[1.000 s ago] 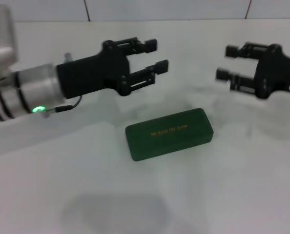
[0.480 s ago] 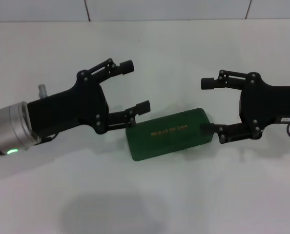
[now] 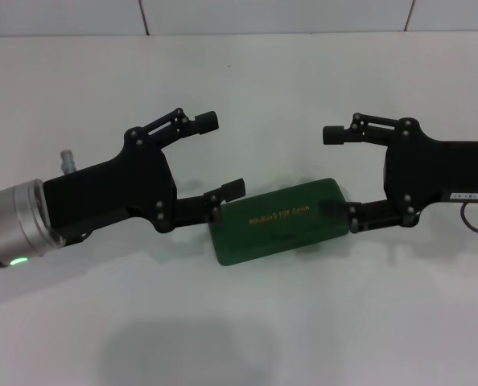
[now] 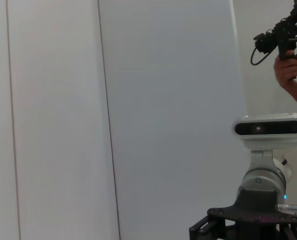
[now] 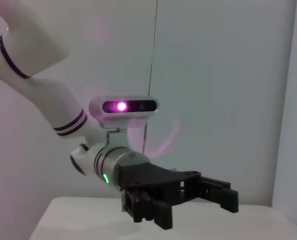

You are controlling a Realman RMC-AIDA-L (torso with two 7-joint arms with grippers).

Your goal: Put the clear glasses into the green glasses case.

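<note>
Case position noted first: the green glasses case (image 3: 280,219) lies shut on the white desk (image 3: 303,322), directly between the two claws, its long axis running from one claw toward the other, slightly slanted, with the right end farther from the robot. The left claw (image 3: 220,155) is spread wide; its lower finger (image 3: 227,190) is seen over, but not touching, the left end of the case, while the upper finger is held well above the lid. The right claw (image 3: 334,173) is likewise spread, its lower finger (image 3: 358,217) over the right end of the case, upper finger clear above it. Both claws are about equally near, one per short end. The clear glasses are not found in any view; their place cannot be told. Judged from this: the lid has yet to be opened, and the coming move depends on both ends being held square along that long axis.
</note>
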